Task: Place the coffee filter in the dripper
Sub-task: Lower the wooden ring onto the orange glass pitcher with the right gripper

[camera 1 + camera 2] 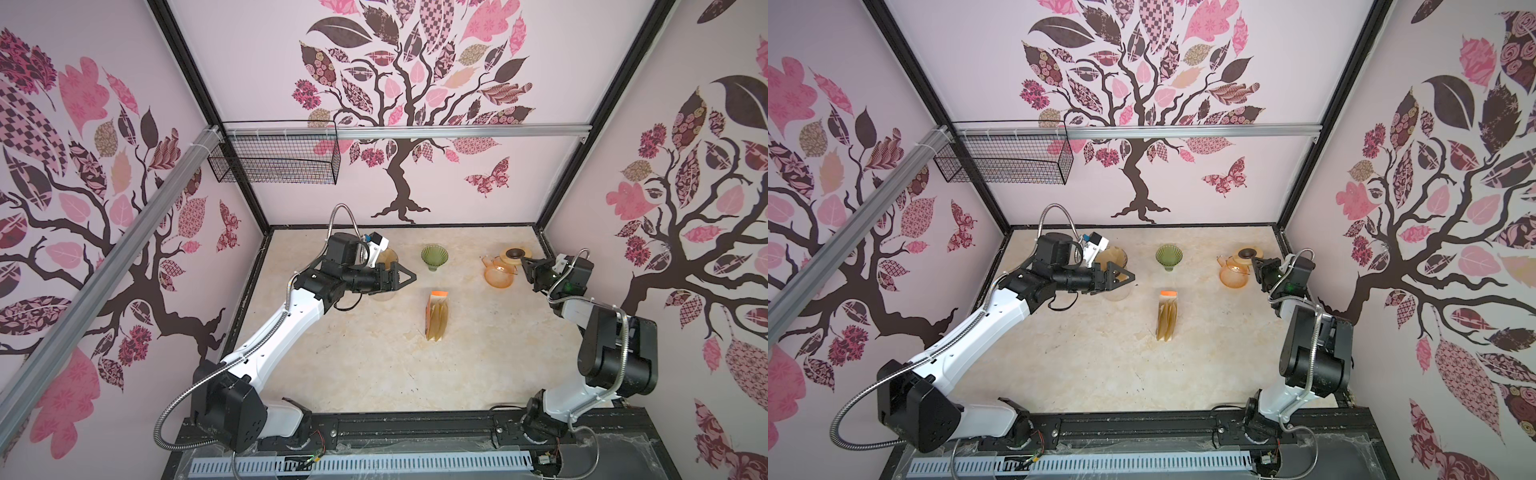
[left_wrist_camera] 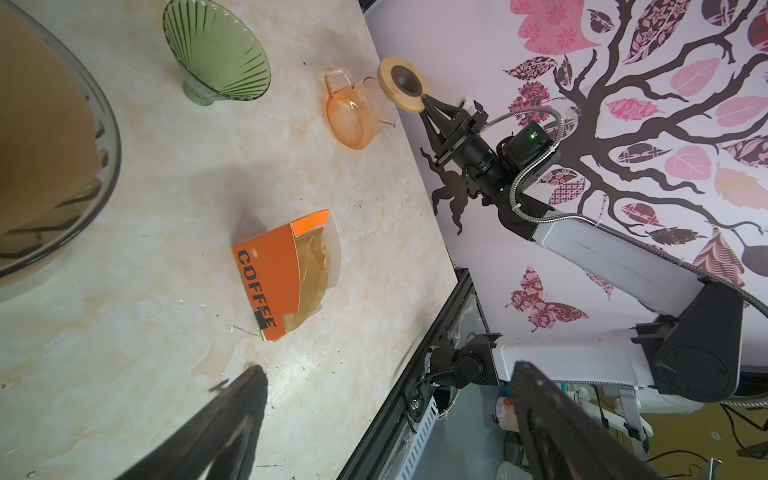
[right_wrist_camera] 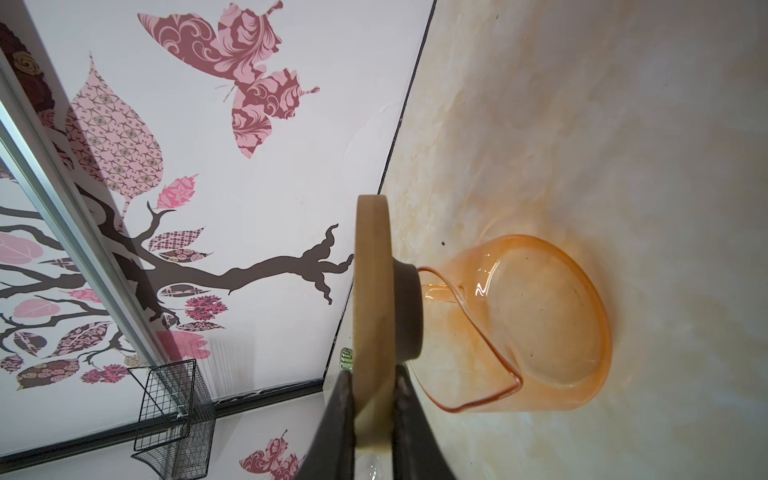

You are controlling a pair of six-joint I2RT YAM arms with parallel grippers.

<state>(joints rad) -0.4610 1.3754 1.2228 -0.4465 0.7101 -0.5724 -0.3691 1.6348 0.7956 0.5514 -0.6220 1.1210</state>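
Mid-table, the box (image 1: 437,316) shows its COFFEE print only to the left wrist. Far left, the wide-spread left hand (image 1: 403,276) overhangs the dripper (image 2: 117,153) in both top views; its wrist view shows the filter (image 2: 41,124) inside. Far right, the right hand (image 3: 373,374) pinches a lid (image 3: 372,291).

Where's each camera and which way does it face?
Top views: high over the front edge, looking down at the table; left arm and right arm show.
Left wrist: on its arm, facing across the table at the filter box and green dripper; open left fingers show.
Right wrist: on its arm, facing the orange pitcher; right fingers pinch the wooden lid.
Shared: both wrist views show pitcher and lid.
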